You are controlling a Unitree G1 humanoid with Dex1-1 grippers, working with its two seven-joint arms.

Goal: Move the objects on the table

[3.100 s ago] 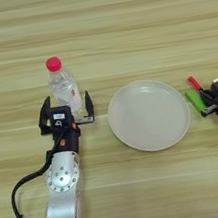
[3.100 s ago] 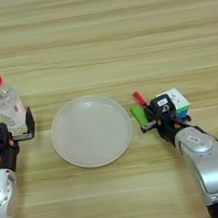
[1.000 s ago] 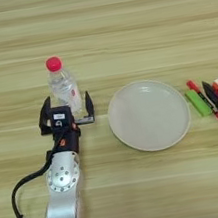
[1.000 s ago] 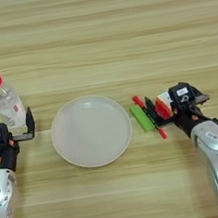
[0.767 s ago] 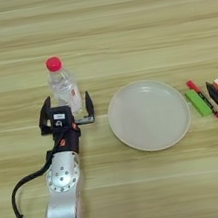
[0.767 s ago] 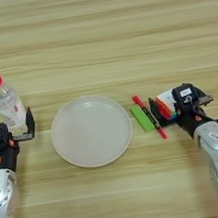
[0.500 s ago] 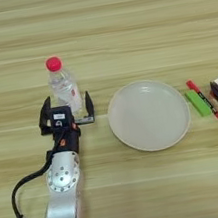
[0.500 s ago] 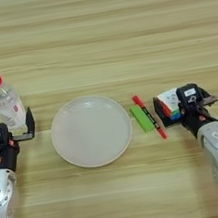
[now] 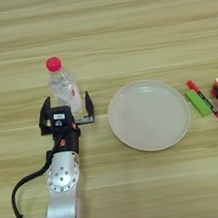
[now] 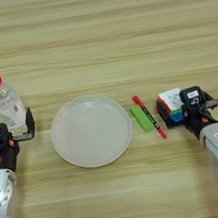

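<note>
Light-brown wood grain with long horizontal streaks fills almost everything I see; the bench (image 9: 116, 23) runs edge to edge and only a thin pale strip beyond its far edge shows. Near the middle lies a pale round plate (image 9: 148, 114), bare. On my left the bottle (image 9: 63, 86) stands upright, clear with a red cap, well apart from the plate. My left hand (image 9: 65, 108) sits just in front of it with its two black fingers (image 9: 88, 104) spread wide, one on each side of the bottle's base; I cannot tell whether either finger touches the plastic, and the hand is not pinching it. The silver forearm trails back toward me with a black cable looping beside it. To the right of the plate lie a short green block (image 10: 142, 117) and, just beside it, the marker (image 10: 149, 116), slim and red, angled with its cap end away from me. Right of that sits the cube (image 10: 171, 105), white face up, red and blue on the sides. My right hand (image 10: 197, 103) has its fingers wide open around the cube, one on its left side; whether they touch it I cannot tell.
</note>
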